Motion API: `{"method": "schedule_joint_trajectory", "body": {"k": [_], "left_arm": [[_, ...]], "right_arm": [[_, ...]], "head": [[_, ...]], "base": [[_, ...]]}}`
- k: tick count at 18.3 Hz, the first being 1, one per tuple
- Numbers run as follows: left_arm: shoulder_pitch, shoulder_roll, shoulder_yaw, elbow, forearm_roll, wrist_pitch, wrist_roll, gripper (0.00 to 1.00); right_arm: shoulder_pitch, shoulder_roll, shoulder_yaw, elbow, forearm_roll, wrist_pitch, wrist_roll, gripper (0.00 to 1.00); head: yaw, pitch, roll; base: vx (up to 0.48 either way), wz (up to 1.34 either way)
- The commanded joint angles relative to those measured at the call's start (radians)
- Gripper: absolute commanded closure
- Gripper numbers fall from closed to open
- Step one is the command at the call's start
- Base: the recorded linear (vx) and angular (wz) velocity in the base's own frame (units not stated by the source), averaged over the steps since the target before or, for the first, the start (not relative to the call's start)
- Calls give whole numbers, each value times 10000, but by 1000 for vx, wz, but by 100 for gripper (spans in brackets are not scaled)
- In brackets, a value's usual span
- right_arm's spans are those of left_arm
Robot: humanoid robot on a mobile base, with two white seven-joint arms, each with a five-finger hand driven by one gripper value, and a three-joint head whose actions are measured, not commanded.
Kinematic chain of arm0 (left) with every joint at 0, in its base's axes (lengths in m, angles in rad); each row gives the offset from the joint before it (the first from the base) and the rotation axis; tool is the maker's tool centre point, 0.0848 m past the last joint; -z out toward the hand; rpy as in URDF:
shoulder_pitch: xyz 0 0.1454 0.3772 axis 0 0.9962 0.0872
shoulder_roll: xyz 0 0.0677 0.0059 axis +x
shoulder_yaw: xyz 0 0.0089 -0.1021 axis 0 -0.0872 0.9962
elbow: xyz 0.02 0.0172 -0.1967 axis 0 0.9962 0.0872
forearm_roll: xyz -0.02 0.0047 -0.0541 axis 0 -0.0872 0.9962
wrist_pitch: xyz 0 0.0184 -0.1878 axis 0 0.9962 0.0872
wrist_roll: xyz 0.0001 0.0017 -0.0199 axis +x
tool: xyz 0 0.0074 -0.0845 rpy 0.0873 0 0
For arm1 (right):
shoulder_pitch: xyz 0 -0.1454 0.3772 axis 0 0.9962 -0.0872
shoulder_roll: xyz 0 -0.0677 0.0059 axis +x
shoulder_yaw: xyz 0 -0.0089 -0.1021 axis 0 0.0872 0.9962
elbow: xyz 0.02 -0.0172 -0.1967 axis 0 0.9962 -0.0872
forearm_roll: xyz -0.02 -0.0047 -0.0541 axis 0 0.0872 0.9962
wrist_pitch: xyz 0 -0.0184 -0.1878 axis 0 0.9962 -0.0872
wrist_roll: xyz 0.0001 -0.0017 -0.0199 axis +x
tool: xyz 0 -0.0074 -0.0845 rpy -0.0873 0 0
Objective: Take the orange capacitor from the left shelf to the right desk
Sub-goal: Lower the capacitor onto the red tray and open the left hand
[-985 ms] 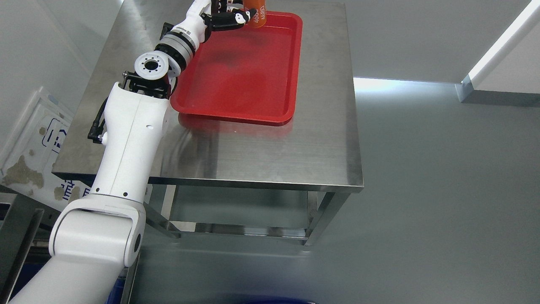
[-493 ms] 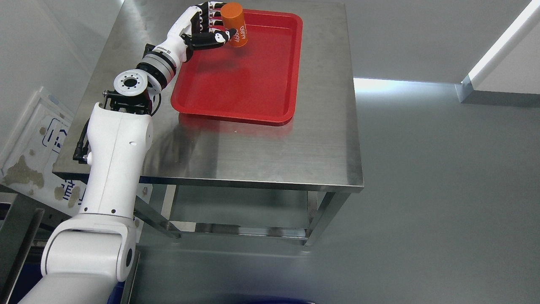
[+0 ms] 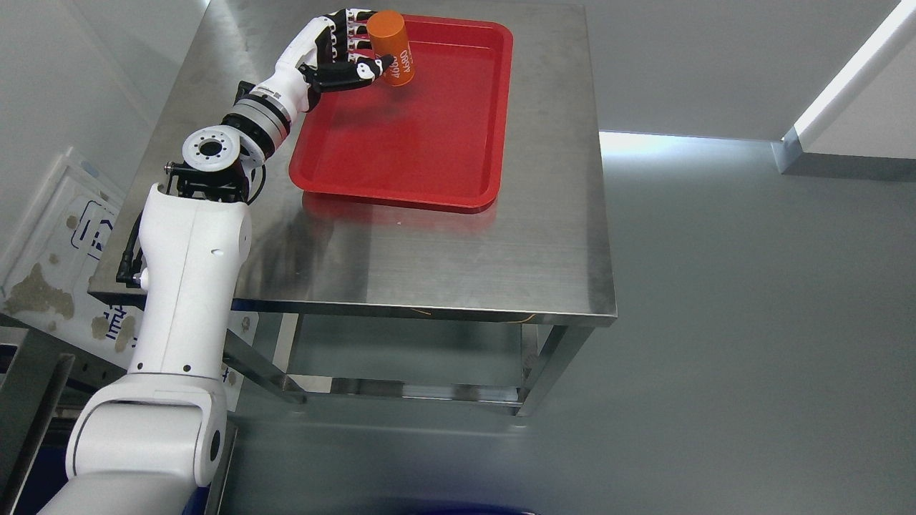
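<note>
The orange capacitor (image 3: pixel 391 47), a cylinder with white print on its side, is tilted over the far left corner of the red tray (image 3: pixel 429 143). My left hand (image 3: pixel 361 51) is shut on it, with the fingers (image 3: pixel 348 36) behind it and the thumb (image 3: pixel 365 70) in front. Whether its base touches the tray floor cannot be told. The left arm reaches up from the lower left across the table's left side. The right arm does not show.
The tray lies on a steel table (image 3: pixel 458 265) with a lower shelf. Grey floor (image 3: pixel 751 322) spreads to the right. A worn white panel (image 3: pixel 57 243) leans at the left, and a metal frame (image 3: pixel 28 386) stands at the lower left.
The left arm has drawn back toward the left and lower in the picture, bringing the held capacitor from the tray's far edge into its far left corner; it now tilts more.
</note>
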Motion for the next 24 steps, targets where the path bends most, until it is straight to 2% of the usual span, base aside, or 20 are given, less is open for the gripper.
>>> {"method": "schedule_joint_trajectory", "body": {"k": [1,9,10,16,20,24], "left_arm": [[164,39,-79,-206,61,4,-44,75],[271,39,-277,-222,76,4,-75,67],[286,39,-369,-222,76,4,-75,62],[302,39,-416,-237,76,4,-75,44],[302,39,-416,-313,76,4,-75,24],[286,24,-264,-421,122,4,-75,15]], "right_arm": [[199,-175,-123,-175,46,-3,6,0],[199,-175,-123,-175,46,-3,6,0],[199,-175,-123,-175,46,-3,6,0],[199,-175,-123,-175,46,12,6,0],[199,-175,-123,-175,46,-3,6,0],[199,-175,-123,-175,46,-3,6,0]], "head": [[0,0,0],[0,0,0],[0,0,0],[0,0,0],[0,0,0],[0,0,0]], "base": [[0,0],[0,0],[0,0],[0,0],[0,0],[0,0]]}}
